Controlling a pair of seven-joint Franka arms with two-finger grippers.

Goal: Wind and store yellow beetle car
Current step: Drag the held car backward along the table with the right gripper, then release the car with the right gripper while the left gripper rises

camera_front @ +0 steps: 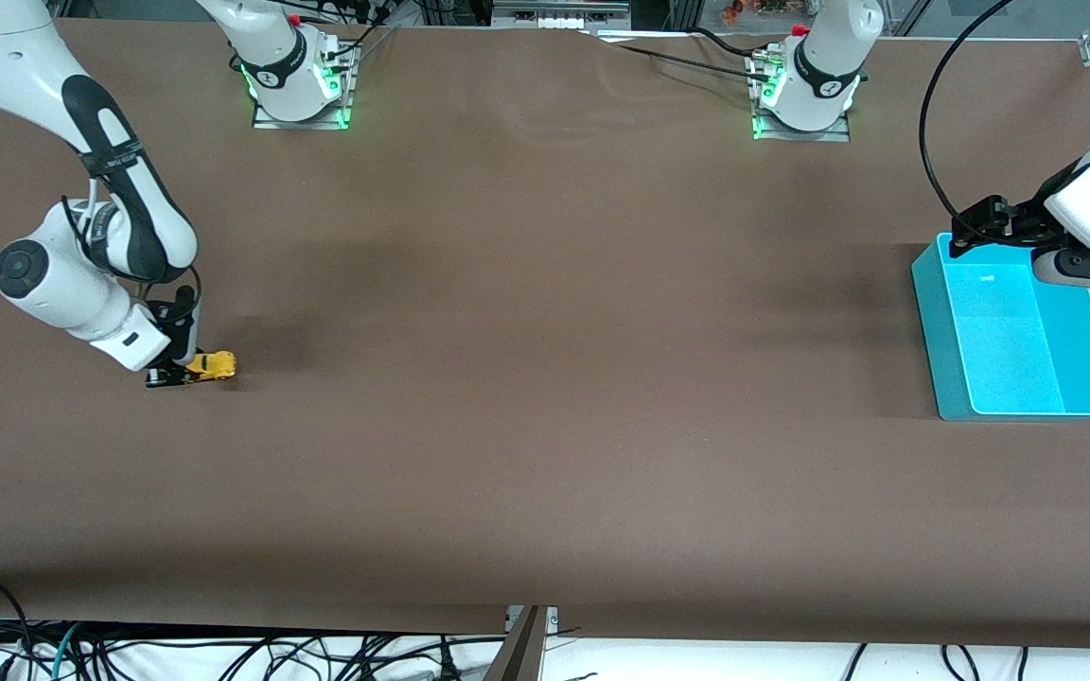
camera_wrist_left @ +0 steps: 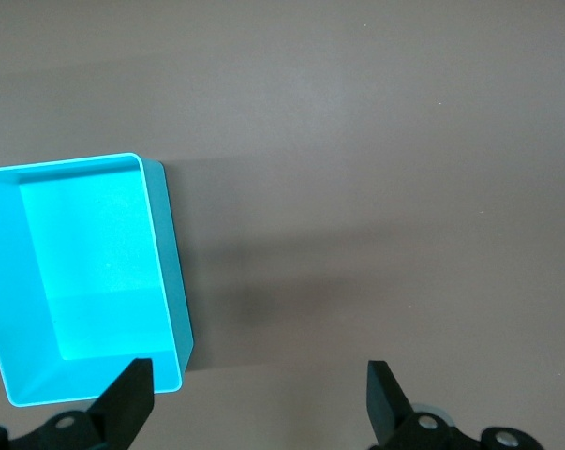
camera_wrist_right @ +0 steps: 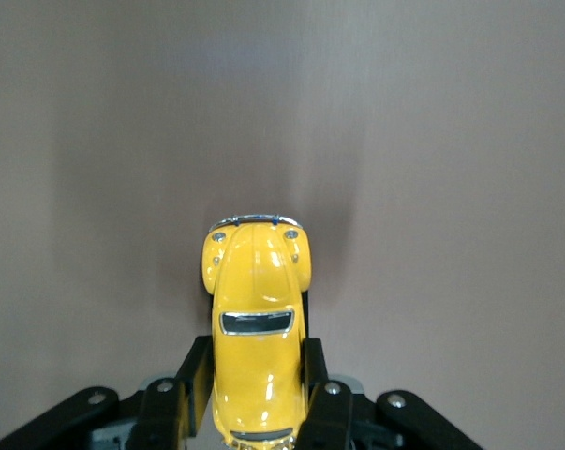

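Yellow beetle car (camera_wrist_right: 255,328) is clamped at its sides by the right gripper (camera_front: 174,369), on the table well apart from the teal bin (camera_front: 944,378), its long axis pointing binward. Left gripper (camera_wrist_left: 259,394) waits spread over the bin's edge.

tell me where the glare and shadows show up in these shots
Front view: green base lights glow at the top, and soft shadow bands cross the table beside the teal bin. Left wrist view: the bin floor is washed out bright and the bin casts a dark shadow; the left end effector is open. Right wrist view: highlights streak the yellow beetle car, gripped by the right end effector.
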